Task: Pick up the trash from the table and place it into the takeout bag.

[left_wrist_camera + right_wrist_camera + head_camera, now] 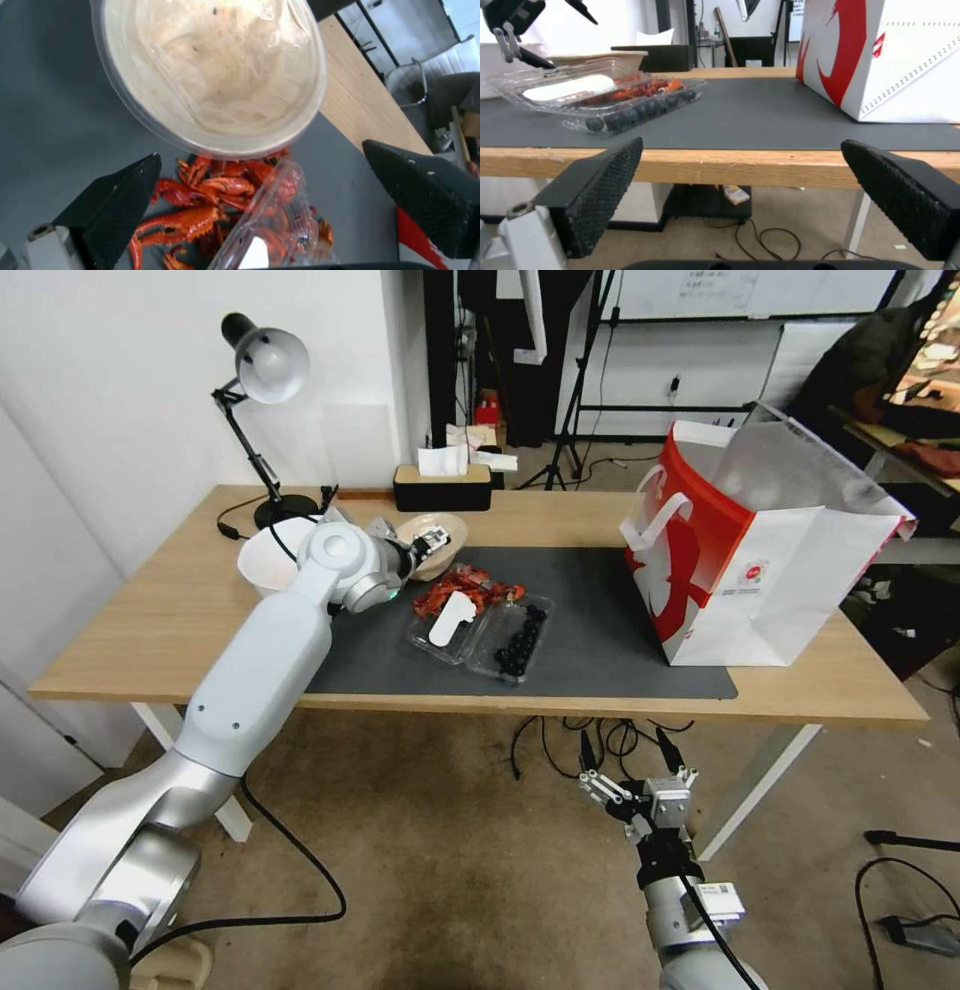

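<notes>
While hovering over the tan bowl [432, 546], left gripper [432, 540] spread wide, empty. Bowl at mat [600, 620] rear left, tilted, beside red shells [470, 592]. Clear clamshell [480, 630] lying long axis diagonal. Bag [740, 560] upright on the right; print unreadable. Right gripper [640, 795] apart, in front of table [150, 620].

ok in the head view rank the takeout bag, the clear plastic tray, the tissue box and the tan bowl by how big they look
1. Takeout bag, by far the largest.
2. Clear plastic tray.
3. Tissue box, which sits farther back, so its true size may be greater.
4. Tan bowl, partly hidden by the left hand, so unsure against the box.
</notes>
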Robot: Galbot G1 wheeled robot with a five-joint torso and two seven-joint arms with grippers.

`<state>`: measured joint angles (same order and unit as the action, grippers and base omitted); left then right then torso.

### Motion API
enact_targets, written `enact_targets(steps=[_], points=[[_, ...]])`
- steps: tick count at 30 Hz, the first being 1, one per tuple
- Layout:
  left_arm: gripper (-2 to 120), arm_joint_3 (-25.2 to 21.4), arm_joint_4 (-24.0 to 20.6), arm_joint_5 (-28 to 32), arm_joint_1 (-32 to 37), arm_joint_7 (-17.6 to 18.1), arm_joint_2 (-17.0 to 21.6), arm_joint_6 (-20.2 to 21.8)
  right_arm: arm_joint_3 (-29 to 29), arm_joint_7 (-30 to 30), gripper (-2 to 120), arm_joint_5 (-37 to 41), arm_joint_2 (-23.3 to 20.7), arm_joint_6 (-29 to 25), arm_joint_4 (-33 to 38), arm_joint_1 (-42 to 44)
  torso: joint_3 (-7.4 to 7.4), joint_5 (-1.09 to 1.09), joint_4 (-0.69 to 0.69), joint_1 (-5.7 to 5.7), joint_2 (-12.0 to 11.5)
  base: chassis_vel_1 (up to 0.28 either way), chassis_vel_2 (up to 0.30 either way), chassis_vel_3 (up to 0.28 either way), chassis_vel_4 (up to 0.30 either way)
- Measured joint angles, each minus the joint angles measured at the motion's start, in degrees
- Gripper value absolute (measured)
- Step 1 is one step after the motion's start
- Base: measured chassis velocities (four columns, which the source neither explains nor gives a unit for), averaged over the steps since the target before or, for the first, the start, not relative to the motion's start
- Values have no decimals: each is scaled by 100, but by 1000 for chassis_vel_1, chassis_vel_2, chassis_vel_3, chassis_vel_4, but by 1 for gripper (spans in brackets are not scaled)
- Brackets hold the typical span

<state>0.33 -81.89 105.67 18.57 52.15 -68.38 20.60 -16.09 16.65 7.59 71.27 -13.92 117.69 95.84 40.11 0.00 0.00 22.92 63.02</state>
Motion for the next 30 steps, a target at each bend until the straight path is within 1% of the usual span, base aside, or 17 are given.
enact_targets(steps=[7, 11, 14, 22, 24, 25, 28, 29, 30], points=[[100, -12, 145, -17, 0, -103, -22, -30, -19, -1, 100, -14, 9, -11, 56, 56, 0, -1, 0, 0, 0, 0, 0, 0, 0], [100, -23, 288, -41, -12, -177, -64, -13, -27, 0, 100, -20, 10, -16, 76, 91, 0, -1, 0, 0, 0, 0, 0, 0, 0], [100, -79, 421, -133, -13, -269, -116, -81, -28, -1, 100, -28, 10, -19, 94, 111, 0, -1, 0, 0, 0, 0, 0, 0, 0], [100, -177, 506, -179, -6, -298, -159, -126, -28, -1, 100, -36, 7, -21, 116, 138, 0, 0, 0, 0, 0, 0, 0, 0, 0], [93, -185, 530, -181, -6, -301, -172, -132, -32, 0, 100, -37, -2, -21, 128, 143, 0, 0, 0, 0, 0, 0, 0, 0, 0], [93, -185, 530, -181, -6, -301, -172, -132, -32, 0, 100, -37, -2, -21, 128, 143, 0, 0, 0, 0, 0, 0, 0, 0, 0], [80, -188, 583, -183, -8, -311, -223, -135, -42, -1, 100, -38, -10, -22, 162, 153, 0, 0, 0, 0, 0, 0, 0, 0, 0], [74, -188, 606, -192, -12, -317, -249, -135, -50, -1, 100, -38, -13, -22, 169, 162, 0, -1, 0, 0, 0, 0, 0, 0, 0], [74, -188, 606, -192, -12, -317, -249, -135, -50, -1, 100, -38, -13, -22, 169, 162, 0, -1, 0, 0, 0, 0, 0, 0, 0]])
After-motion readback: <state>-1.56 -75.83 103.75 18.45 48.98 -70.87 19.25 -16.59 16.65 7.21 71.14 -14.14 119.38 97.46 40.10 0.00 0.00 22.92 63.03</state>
